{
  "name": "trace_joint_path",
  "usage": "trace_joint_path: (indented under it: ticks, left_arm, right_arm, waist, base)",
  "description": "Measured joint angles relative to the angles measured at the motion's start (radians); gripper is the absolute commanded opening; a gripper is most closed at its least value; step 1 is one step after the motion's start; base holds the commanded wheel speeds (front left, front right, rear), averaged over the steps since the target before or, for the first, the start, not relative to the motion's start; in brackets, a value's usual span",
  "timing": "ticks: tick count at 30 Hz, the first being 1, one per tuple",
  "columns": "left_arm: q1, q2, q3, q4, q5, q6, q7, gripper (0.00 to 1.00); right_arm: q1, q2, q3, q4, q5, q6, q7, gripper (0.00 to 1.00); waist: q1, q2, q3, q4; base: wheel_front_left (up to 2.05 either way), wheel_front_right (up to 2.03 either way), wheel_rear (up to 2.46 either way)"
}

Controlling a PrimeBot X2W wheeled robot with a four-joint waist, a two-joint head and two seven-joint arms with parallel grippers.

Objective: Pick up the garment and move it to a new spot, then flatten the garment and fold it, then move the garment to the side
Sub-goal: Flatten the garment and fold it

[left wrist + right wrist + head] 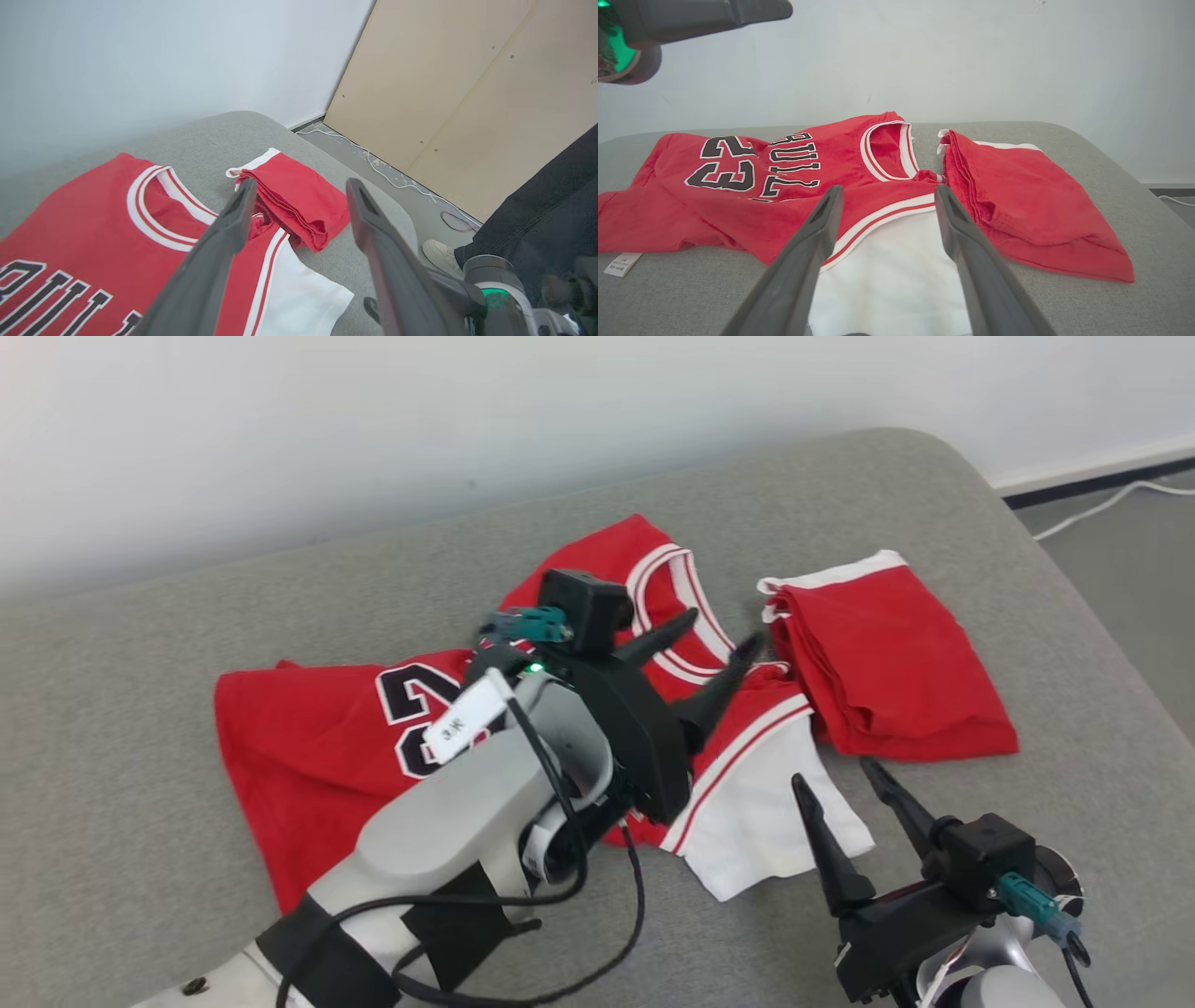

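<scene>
The red jersey is made of soft matt cloth; the grey padded surface is covered in coarse woven fabric.

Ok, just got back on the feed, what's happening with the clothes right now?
The red jersey lies spread, number up, on the grey cushion, not yet folded. The left gripper hovers open near its collar, holding nothing. The right gripper is open too, just short of the jersey's white sleeve. A folded red garment sits beside the jersey on the robot's right.
</scene>
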Motion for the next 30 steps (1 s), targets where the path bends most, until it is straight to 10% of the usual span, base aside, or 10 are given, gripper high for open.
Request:
trace_joint_path:
  ticks: [11,30]
  left_arm:
    - [0.059,0.109,0.094,0.060,0.030,0.095,-0.128,1.00]
    - [0.459,0.326,0.326,-0.081,0.084,0.123,-0.246,1.00]
  right_arm:
    - [0.026,-0.020,-0.031,-0.007,0.002,-0.012,-0.015,1.00]
    - [0.110,-0.011,-0.078,-0.027,0.028,-0.057,-0.043,1.00]
  waist:
    - [0.0001,0.0000,-0.024,0.135]
    - [0.0000,-0.0001,-0.128,0.323]
  base:
    - [0.00,0.00,0.00]
    - [0.00,0.00,0.00]
